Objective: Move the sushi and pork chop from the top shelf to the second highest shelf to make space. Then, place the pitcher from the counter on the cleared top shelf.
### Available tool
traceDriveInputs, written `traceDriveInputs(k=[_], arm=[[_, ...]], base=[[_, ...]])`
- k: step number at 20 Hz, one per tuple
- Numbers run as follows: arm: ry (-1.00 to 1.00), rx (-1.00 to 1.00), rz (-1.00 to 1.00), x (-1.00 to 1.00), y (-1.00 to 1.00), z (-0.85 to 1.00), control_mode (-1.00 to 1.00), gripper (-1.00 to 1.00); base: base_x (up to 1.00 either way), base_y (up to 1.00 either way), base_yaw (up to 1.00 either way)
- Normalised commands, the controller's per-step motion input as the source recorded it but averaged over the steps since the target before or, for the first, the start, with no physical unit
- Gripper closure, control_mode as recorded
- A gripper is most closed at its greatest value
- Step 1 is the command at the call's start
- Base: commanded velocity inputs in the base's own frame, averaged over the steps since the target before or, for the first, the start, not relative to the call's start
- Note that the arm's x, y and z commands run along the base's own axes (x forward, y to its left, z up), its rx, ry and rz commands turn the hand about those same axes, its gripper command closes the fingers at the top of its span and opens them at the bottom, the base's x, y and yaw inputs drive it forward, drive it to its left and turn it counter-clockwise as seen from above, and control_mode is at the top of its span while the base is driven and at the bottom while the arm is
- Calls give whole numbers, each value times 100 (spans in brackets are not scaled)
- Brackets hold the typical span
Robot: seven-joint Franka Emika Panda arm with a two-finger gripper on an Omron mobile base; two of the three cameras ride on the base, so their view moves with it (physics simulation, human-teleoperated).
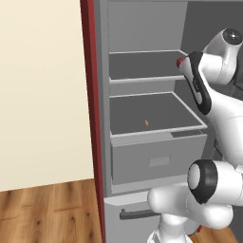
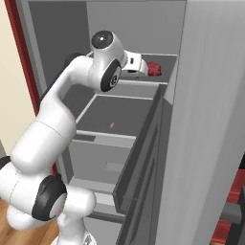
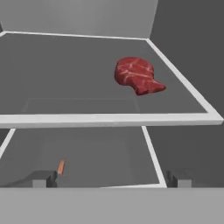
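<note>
- My gripper (image 3: 111,179) hangs before the open fridge, its 2 fingers spread wide apart and holding nothing.
- Just past it, on the second highest shelf (image 3: 153,157), the small orange sushi (image 3: 61,166) lies near the front left.
- Farther in, the red pork chop (image 3: 136,75) rests on the top shelf (image 3: 65,78), toward its right side, well apart from my fingers.
</note>
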Motion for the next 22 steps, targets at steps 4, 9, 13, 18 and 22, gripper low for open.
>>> traceDriveInputs(k=[4,9,13,18,22], arm=[[10,0,0,58,-28,-1,-100,-100],[2,0,0,49,-32,-1,-100,-100],[6,-1,0,49,-14,-12,-100,-100],[3,0,0,37,-22,-13,-100,-100],[1,0,0,28,-29,-6,-100,-100]], base=[[0,0,0],[0,0,0],[0,0,0],[0,0,0],[0,0,0]])
